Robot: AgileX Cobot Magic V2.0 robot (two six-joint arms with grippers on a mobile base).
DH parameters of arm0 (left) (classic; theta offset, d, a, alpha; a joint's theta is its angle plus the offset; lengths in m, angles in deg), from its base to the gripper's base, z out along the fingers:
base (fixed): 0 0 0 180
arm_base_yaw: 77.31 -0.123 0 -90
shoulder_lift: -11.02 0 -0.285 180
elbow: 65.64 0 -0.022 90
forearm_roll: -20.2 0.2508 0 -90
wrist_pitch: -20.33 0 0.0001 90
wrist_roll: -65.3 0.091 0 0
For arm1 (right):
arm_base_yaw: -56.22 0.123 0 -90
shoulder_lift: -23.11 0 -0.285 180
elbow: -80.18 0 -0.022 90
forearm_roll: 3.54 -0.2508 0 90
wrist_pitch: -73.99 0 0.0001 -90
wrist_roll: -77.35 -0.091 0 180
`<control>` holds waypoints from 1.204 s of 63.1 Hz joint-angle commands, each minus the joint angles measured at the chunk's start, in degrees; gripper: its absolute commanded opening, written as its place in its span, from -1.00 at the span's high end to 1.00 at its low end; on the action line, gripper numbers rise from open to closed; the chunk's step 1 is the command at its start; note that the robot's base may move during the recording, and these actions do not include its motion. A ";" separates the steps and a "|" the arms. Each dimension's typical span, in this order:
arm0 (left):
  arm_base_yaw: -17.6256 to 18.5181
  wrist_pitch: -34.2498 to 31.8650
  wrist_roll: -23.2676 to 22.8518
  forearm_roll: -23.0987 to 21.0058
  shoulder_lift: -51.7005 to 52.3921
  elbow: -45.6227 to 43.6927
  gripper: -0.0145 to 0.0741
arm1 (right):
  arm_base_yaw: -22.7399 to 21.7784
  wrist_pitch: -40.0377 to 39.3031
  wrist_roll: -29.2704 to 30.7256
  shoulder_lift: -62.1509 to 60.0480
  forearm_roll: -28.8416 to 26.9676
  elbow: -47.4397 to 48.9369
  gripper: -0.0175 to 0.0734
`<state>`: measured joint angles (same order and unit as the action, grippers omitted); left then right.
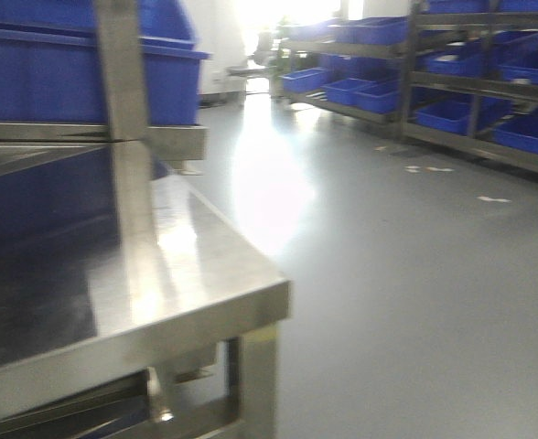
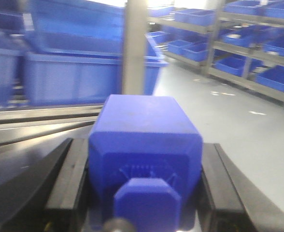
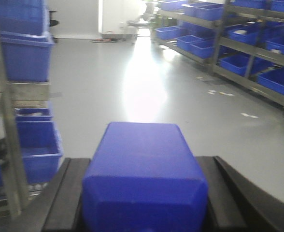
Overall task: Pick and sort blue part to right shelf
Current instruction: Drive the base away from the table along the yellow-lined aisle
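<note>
I am holding a blue part [image 2: 147, 140] clamped, neck toward the camera, in the closed-down left hand [image 2: 144, 193], while the right hand [image 3: 144, 198] is gripping a second blue part [image 3: 144, 164], both in the air beside the table [image 1: 205, 274] and facing the shelf rack [image 3: 258, 58] at far right. I am judging the table's upright post [image 2: 134, 48], standing just ahead of the left hand, as the hazard: a careless swing could be knocking that smooth-sided part loose. On the left, blue bins [image 2: 84, 77] are crowding in and rack bins [image 3: 272, 79] are lining the far shelves, but blur is hiding whatever they are holding.
</note>
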<state>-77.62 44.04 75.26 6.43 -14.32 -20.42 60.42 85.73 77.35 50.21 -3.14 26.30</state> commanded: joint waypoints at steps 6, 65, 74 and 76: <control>0.01 -4.94 0.18 -1.07 -0.47 -1.58 -0.24 | -0.42 -5.25 0.54 0.35 0.65 1.78 -0.36; 0.01 -4.94 0.18 -1.07 -0.47 -1.58 -0.25 | -0.42 -5.25 0.54 0.35 0.65 1.78 -0.36; 0.01 -4.94 0.18 -1.07 -0.47 -1.58 -0.24 | -0.42 -5.25 0.54 0.35 0.65 1.78 -0.36; 0.01 -4.94 0.18 -1.07 -0.47 -1.58 -0.25 | -0.42 -5.25 0.54 0.35 0.65 1.78 -0.36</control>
<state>-77.62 44.13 75.26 6.34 -14.32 -20.42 60.42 85.73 77.35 50.21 -3.14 26.30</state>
